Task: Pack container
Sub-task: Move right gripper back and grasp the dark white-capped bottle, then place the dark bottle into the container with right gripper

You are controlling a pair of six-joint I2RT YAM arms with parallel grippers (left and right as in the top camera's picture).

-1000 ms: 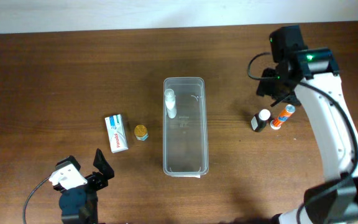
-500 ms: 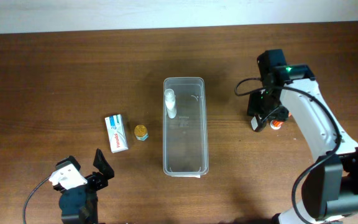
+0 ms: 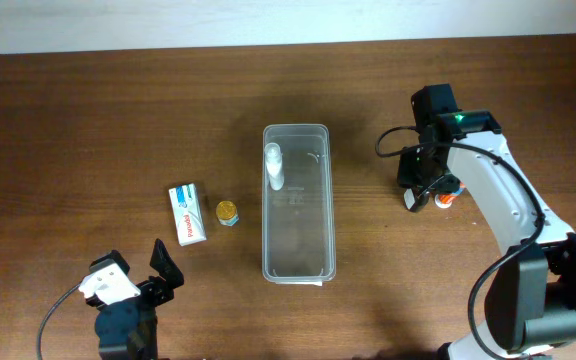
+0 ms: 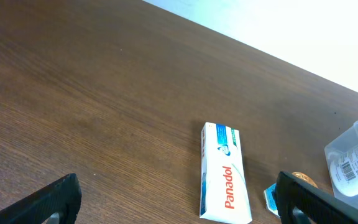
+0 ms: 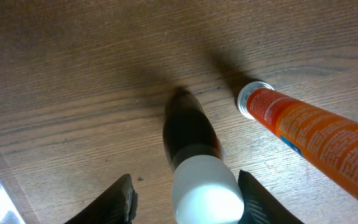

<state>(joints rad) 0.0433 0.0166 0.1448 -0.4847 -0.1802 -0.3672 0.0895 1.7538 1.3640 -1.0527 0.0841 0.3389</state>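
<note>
One thing is packed so far: a small white plastic bottle (image 3: 274,167) lies near the far end inside the long clear plastic container (image 3: 303,235). The container sits in the middle of the brown wooden desk (image 3: 88,120).

We think four things are left to pack. On the left of the container lie a white and blue cardboard box (image 3: 187,213) and, just beside it, a tiny round jar with a gold lid (image 3: 227,212). On the right, well apart from the container, are a dark bottle with a white cap (image 5: 188,134) and an orange tube with a white end (image 5: 309,137).

From above, the right arm hides most of the dark bottle. The right wrist view shows it well. The right hand (image 5: 188,202) has one finger on each side of the white cap. It is not squeezing it yet, so we think this bottle goes in next.

The left wrist view lets us read "Panadol" on the box. It also shows the left hand (image 4: 178,198) spread wide and holding nothing, low over the desk near the box. Both this view and the view from above show the white bottle in the container.
</note>
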